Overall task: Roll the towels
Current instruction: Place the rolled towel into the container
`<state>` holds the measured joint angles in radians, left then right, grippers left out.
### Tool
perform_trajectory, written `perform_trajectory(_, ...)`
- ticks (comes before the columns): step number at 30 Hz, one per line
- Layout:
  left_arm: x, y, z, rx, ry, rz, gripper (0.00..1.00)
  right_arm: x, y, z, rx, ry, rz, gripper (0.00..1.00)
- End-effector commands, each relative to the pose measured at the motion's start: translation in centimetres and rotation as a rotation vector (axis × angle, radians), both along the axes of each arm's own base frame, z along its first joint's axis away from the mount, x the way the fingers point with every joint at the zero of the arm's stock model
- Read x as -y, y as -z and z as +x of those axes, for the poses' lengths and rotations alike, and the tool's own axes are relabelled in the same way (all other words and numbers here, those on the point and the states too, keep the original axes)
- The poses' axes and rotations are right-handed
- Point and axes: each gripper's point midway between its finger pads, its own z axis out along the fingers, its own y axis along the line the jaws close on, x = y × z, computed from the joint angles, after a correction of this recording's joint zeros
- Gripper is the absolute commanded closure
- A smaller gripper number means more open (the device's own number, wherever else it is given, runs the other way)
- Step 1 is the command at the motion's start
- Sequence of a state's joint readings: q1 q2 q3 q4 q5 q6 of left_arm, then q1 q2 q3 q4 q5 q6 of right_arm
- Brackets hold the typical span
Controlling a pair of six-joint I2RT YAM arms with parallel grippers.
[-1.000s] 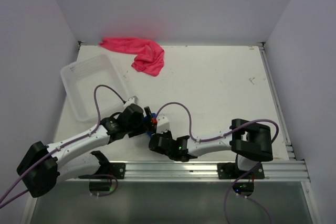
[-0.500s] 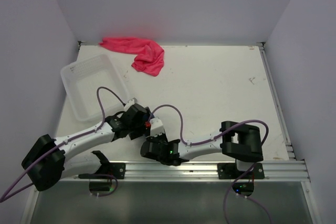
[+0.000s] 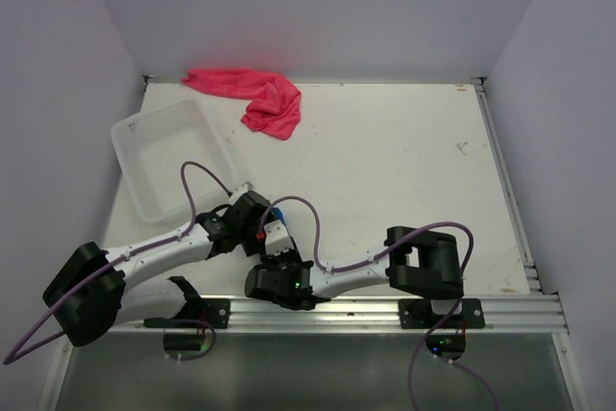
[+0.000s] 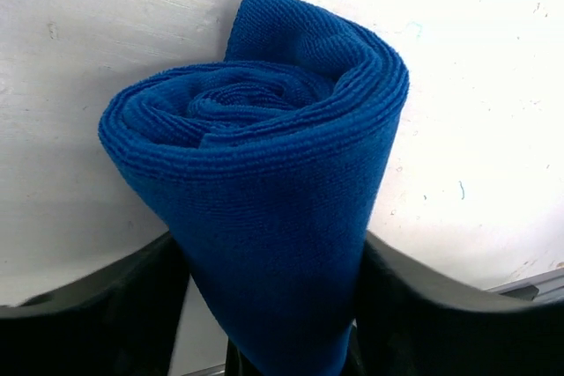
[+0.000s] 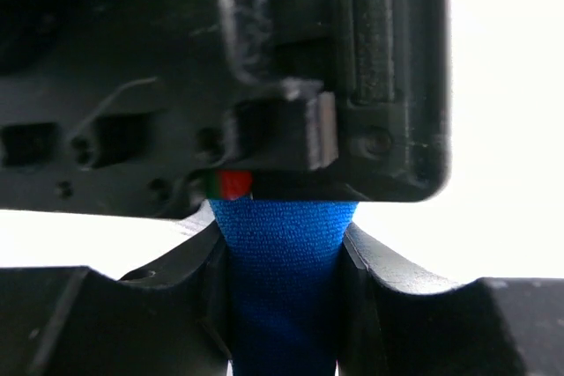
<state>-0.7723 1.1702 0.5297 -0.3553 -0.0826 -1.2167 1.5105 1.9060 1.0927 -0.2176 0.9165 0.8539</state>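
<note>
The royal blue towel (image 4: pixel 264 173) is rolled into a tight coil, and my left gripper (image 4: pixel 269 332) is still closing around one end, its jaws not yet gripping it. My right gripper (image 5: pixel 284 305) is shut on the blue towel (image 5: pixel 282 261), right under the left gripper's black body. In the top view both grippers meet near the table's front, left (image 3: pixel 262 228) and right (image 3: pixel 274 252), with only a sliver of blue towel (image 3: pixel 277 212) showing. The pink-red towel (image 3: pixel 252 95) lies crumpled and unrolled at the back left.
A white slotted plastic basket (image 3: pixel 130 127) stands at the left, behind the left arm. The aluminium rail (image 3: pixel 385 310) runs along the front edge. Grey walls close in the table on three sides.
The right arm has swung left, its elbow and wrist sliding toward the front left. The left gripper shifted slightly. Both stay at the blue towel.
</note>
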Motion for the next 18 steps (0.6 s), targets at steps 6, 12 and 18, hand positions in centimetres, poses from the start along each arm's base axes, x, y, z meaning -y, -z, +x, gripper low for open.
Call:
perform_trajectory(6, 0.0, 1.1, -0.2, -0.034, -0.007, 0.008, 0.50, -0.1, -2.8, 1.5, 0.137, 0.075, 0.002, 0.71)
perform_trajectory(12, 0.2, 1.0, -0.2, -0.031, 0.012, 0.008, 0.83, -0.1, -3.7, 1.5, 0.136, 0.064, 0.022, 0.47)
perform_trajectory(18, 0.4, 0.5, 0.3, -0.019, 0.032, 0.021, 0.93, 1.2, -5.9, 1.2, 0.133, 0.065, 0.085, 0.33)
